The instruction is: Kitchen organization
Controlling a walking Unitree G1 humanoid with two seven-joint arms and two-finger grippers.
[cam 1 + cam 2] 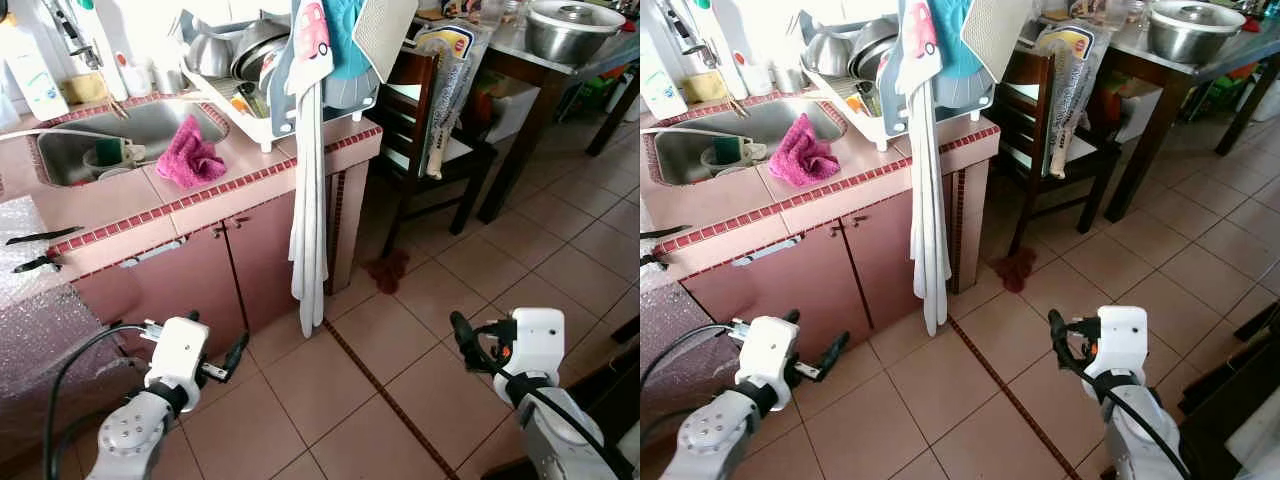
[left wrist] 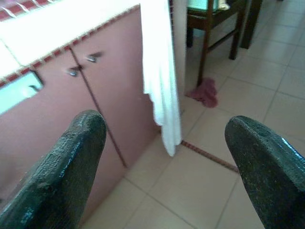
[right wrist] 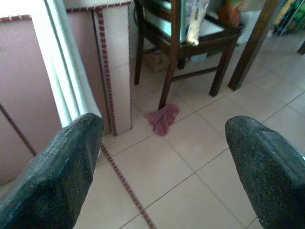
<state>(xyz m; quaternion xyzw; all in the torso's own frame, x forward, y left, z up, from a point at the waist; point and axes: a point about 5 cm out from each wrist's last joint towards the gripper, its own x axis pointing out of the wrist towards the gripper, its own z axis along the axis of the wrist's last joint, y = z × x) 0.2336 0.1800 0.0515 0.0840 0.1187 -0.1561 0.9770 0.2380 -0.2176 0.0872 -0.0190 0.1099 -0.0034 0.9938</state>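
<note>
Pink tiled counter (image 1: 230, 185) along the wall, sink (image 1: 70, 150) set into it toward its far left. Magenta cloth (image 1: 190, 155) crumpled on the counter top just beside the sink's right rim. Dish rack (image 1: 262, 75) with metal bowls at the counter's far right corner; a long white cloth (image 1: 310, 230) hangs from there down past the counter's front edge, nearly to the floor. Dark red rag (image 1: 388, 268) lies on the floor tiles near the counter's right end, by a leg of the wooden chair (image 1: 425, 140). Left gripper (image 2: 164, 157) low before the cupboard doors, fingers spread wide, nothing between them. Right gripper (image 3: 164, 162) over bare floor, fingers likewise apart and empty, facing the rag.
</note>
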